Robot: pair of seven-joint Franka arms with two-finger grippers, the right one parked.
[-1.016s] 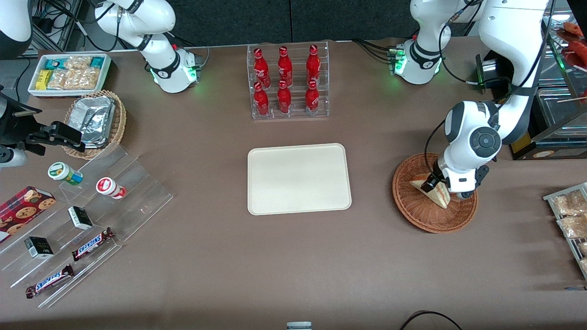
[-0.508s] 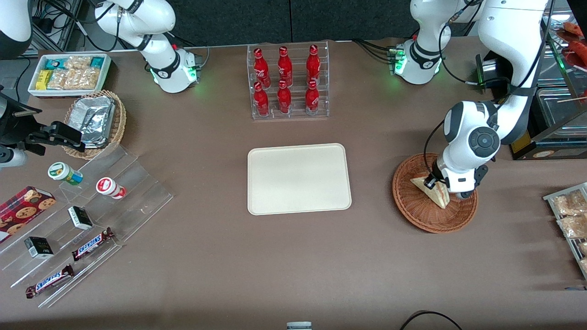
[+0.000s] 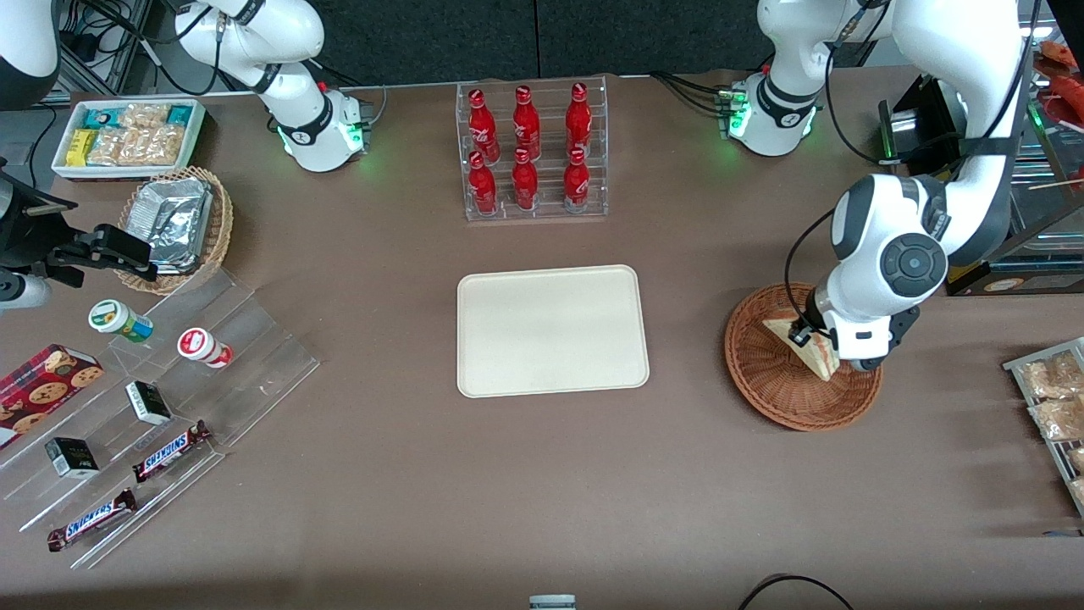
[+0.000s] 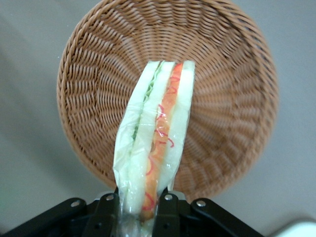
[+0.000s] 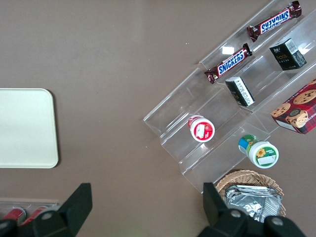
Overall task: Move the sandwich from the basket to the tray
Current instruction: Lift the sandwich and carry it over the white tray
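Observation:
My left gripper (image 3: 815, 341) is over the reddish-brown wicker basket (image 3: 766, 373) at the working arm's end of the table. It is shut on the sandwich (image 3: 820, 356), a wrapped wedge of white bread with red and green filling. In the left wrist view the sandwich (image 4: 157, 133) hangs between the fingers (image 4: 167, 213), lifted above the basket (image 4: 232, 98), which holds nothing else. The cream-white tray (image 3: 550, 330) lies flat at the table's middle, bare, apart from the basket.
A clear rack of red bottles (image 3: 529, 152) stands farther from the camera than the tray. A tan basket of foil packets (image 3: 178, 224), a white snack bin (image 3: 127, 135) and clear steps with snacks (image 3: 152, 407) lie toward the parked arm's end. A metal rack with packets (image 3: 1050, 398) is beside the basket.
My gripper has risen with the sandwich in it, lifting the wedge off the basket floor. The arm's wrist has shifted slightly up and toward the working arm's end.

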